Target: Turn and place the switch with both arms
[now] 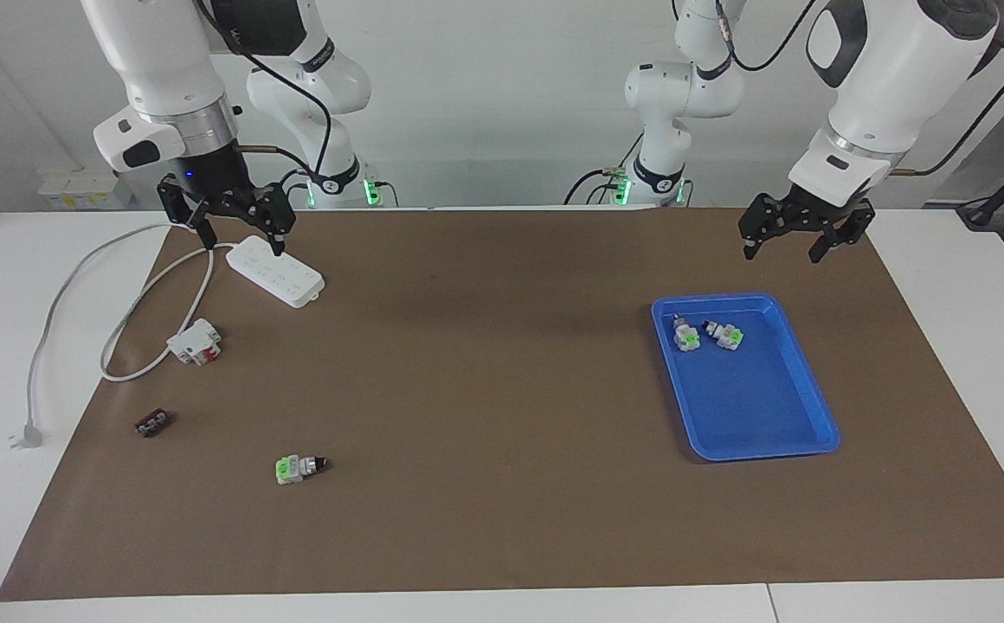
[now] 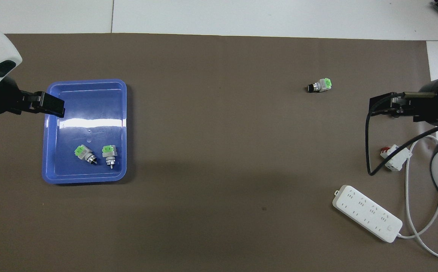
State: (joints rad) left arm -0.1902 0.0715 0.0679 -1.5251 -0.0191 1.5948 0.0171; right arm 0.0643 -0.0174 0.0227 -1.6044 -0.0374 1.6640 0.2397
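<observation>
One switch (image 1: 300, 467) lies on its side on the brown mat, far from the robots toward the right arm's end, green block and black knob tip showing; it also shows in the overhead view (image 2: 320, 85). Two more switches (image 1: 685, 333) (image 1: 724, 335) lie in the blue tray (image 1: 762, 454), at its end nearer the robots. My right gripper (image 1: 242, 242) hangs open and empty over the bare brown mat. My left gripper (image 1: 783, 253) hangs open and empty over the tray.
The white-and-red block (image 1: 196, 342) and a tiny black block (image 1: 153, 423) lie toward the right arm's end. The power strip's cable loops over the mat to a plug (image 1: 26, 437) on the white table.
</observation>
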